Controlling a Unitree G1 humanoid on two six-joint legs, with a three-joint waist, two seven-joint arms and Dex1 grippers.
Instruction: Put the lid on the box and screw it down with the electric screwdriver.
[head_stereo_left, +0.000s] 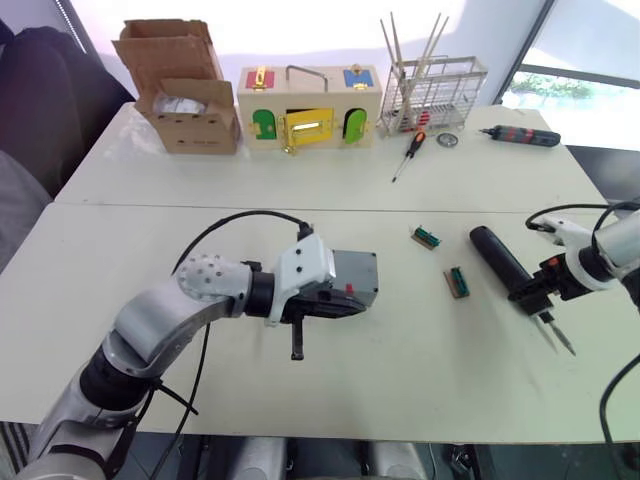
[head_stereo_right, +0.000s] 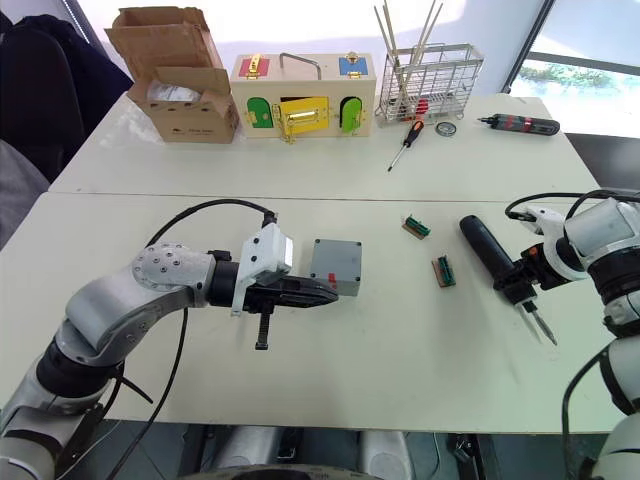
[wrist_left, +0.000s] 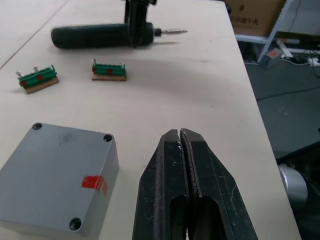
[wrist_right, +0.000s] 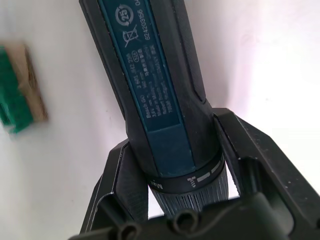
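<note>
The grey box (head_stereo_right: 335, 265) stands near the table's middle, a red mark on its side. The flat grey lid (wrist_left: 55, 165) with corner screw holes lies on top of it. Just beside the box, on the side nearer me, my left gripper (wrist_left: 179, 134) is shut with nothing in it. The thick black electric screwdriver (head_stereo_left: 498, 260) lies to the right, its metal bit (head_stereo_left: 557, 338) pointing towards me. My right gripper (head_stereo_left: 533, 292) is shut on the screwdriver's collar, just behind the bit, one finger on each side in the right wrist view.
Two small green terminal blocks (head_stereo_left: 427, 237) (head_stereo_left: 458, 281) lie between box and screwdriver. Along the back stand a cardboard carton (head_stereo_left: 185, 90), a wooden box with coloured doors (head_stereo_left: 308, 108) and a wire rack (head_stereo_left: 435, 92). An orange-and-black screwdriver (head_stereo_left: 409, 152) and a slim red-banded driver (head_stereo_left: 520, 136) lie nearby.
</note>
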